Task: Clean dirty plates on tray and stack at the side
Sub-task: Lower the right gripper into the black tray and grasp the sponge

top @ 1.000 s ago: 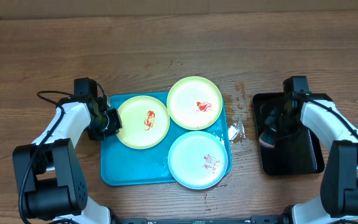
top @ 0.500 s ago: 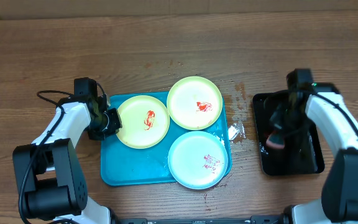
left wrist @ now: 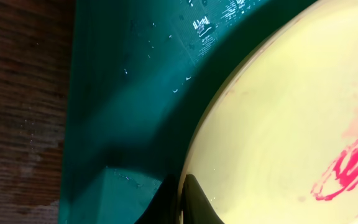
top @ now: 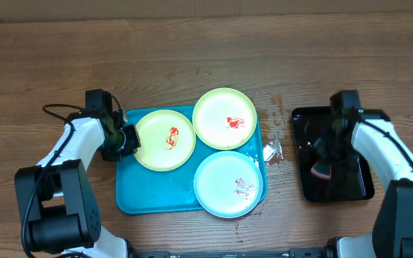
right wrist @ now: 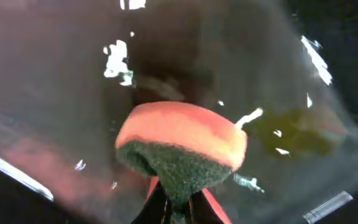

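The tray lies on the counter midway along its near edge, and all 3 plates sit on it. The left yellow-green plate lies in the tray's far-left part, with a red smear at its centre. The left pincer is clenched on this plate's left rim, and the left wrist view shows a dark fingertip lying on that rim above the wet tray floor. The other yellow-green plate overhangs the tray's far-right corner and also carries a red smear. The light-blue plate overhangs the near-right corner and is flecked with red. Toward the counter's right edge lies a black tray, wet and glossy. Over it the right pincer grips a sponge, orange with a dark green scouring face. I cannot tell whether the sponge touches the black tray. A small patch of water glints on the counter between the 2 trays.
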Tool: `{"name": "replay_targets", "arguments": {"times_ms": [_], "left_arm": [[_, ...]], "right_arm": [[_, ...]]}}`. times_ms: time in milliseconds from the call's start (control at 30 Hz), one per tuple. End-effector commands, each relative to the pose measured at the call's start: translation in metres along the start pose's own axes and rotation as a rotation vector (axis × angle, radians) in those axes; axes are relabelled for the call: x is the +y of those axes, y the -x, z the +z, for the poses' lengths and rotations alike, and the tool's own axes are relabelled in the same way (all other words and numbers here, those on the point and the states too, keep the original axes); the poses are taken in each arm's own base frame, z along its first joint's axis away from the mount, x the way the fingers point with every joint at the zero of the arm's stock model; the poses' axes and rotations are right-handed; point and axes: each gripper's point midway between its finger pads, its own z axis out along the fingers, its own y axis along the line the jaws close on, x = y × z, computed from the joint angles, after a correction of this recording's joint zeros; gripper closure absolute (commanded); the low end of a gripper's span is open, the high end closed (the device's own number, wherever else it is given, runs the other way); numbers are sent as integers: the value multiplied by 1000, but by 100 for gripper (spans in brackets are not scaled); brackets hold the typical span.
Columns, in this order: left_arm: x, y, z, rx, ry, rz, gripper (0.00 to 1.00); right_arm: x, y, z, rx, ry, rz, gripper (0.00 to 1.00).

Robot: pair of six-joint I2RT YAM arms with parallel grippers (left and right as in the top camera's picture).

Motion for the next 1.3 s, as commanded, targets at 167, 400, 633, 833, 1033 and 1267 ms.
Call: {"name": "replay_targets", "arguments": {"times_ms": [167,400,633,833,1033,1267], "left_arm": [[5,3,0,-2,22,6,96],[1,2,0,1,-1,7,96],[1,2,0,2,-1,6,95],[1,2,0,2,-1,6,96],[1,2,0,3,-2,7,96],[0,2,0,1,-4,7,96]], "right_arm": [[-3,-8,33,-13,11,21,96],[7,-24,41,51,85,33,96],[12,-2,-12,15,75,-15,96],[24,29,-83,-106,145,-26,96],[28,41,-96,-157,158,-52,96],[16,75,-123,-383,111,-32,96]]}}
